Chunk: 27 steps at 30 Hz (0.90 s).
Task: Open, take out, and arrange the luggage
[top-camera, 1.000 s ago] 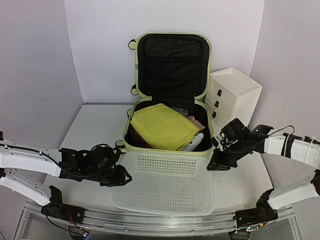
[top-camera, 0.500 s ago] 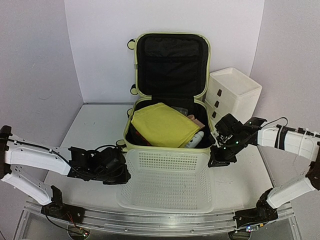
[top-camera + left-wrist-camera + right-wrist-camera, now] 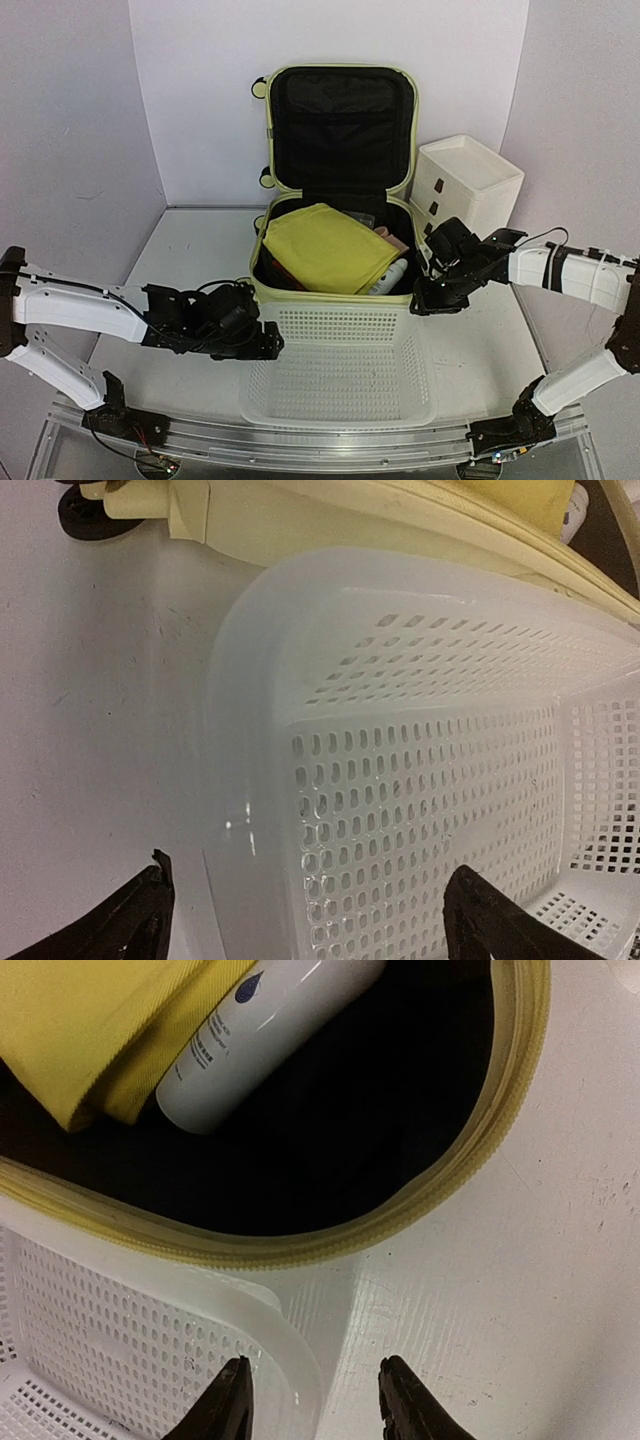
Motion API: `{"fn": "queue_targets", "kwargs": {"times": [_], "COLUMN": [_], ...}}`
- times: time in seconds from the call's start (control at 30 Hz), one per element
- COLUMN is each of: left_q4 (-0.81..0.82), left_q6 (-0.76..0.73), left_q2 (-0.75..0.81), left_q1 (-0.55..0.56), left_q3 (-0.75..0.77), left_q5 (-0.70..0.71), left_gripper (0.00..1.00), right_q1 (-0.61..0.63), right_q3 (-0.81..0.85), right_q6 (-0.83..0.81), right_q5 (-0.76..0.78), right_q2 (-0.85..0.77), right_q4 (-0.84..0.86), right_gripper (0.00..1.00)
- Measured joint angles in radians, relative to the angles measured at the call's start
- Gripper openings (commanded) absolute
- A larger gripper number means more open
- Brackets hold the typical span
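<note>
The pale yellow-green luggage (image 3: 340, 130) stands open at the back, lid upright, black lining showing. In its base lie a folded yellow cloth (image 3: 325, 250) and a white bottle (image 3: 390, 280). Against its front edge sits a white mesh basket (image 3: 340, 390). My left gripper (image 3: 268, 345) is open, its jaws wide on either side of the basket's left wall (image 3: 420, 780) without touching it. My right gripper (image 3: 422, 302) is open over the basket's far right corner (image 3: 100, 1310), one finger inside the rim and one outside. The luggage rim (image 3: 450, 1190) and the bottle (image 3: 260, 1030) lie just beyond.
A white three-drawer box (image 3: 465, 190) stands right of the luggage, close behind my right arm. One black luggage wheel (image 3: 85, 520) rests on the white table near the basket's left corner. White walls close in the back and both sides.
Both grippers were shut on the basket's rim and have opened, letting it go. The basket has slid a little right and up against the luggage. My left gripper has moved slightly toward the luggage.
</note>
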<state>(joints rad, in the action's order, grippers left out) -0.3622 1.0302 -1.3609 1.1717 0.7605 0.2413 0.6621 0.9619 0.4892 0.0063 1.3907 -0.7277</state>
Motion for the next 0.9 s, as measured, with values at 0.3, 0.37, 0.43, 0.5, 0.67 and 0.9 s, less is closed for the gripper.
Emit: {"fn": "queue_targets", "kwargs": {"times": [0.3, 0.37, 0.43, 0.5, 0.67, 0.9], "left_q4": [-0.191, -0.199, -0.209, -0.219, -0.210, -0.133], "left_q6": [-0.141, -0.175, -0.220, -0.261, -0.308, -0.288], "left_q2": [0.153, 0.181, 0.197, 0.190, 0.047, -0.210], "left_q1": [-0.058, -0.134, -0.212, -0.267, -0.364, -0.418], "left_q3": [0.100, 0.124, 0.155, 0.196, 0.367, 0.510], "left_q5": [0.015, -0.014, -0.040, -0.061, -0.169, -0.296], "left_gripper": [0.85, 0.79, 0.74, 0.70, 0.67, 0.61], "right_q1": [0.000, -0.004, -0.012, -0.026, -0.104, -0.224], "right_q3": [0.057, 0.108, 0.172, 0.249, 0.391, 0.603], "right_q6": [-0.035, -0.047, -0.057, -0.071, -0.091, -0.135], "right_q5": [0.051, 0.056, 0.057, 0.055, 0.012, -0.118], "right_q2": [-0.048, -0.045, -0.028, 0.015, 0.176, 0.447], "right_q4": [-0.031, -0.035, -0.037, -0.031, 0.007, 0.037], "right_gripper": [0.49, 0.48, 0.47, 0.47, 0.51, 0.55]}}
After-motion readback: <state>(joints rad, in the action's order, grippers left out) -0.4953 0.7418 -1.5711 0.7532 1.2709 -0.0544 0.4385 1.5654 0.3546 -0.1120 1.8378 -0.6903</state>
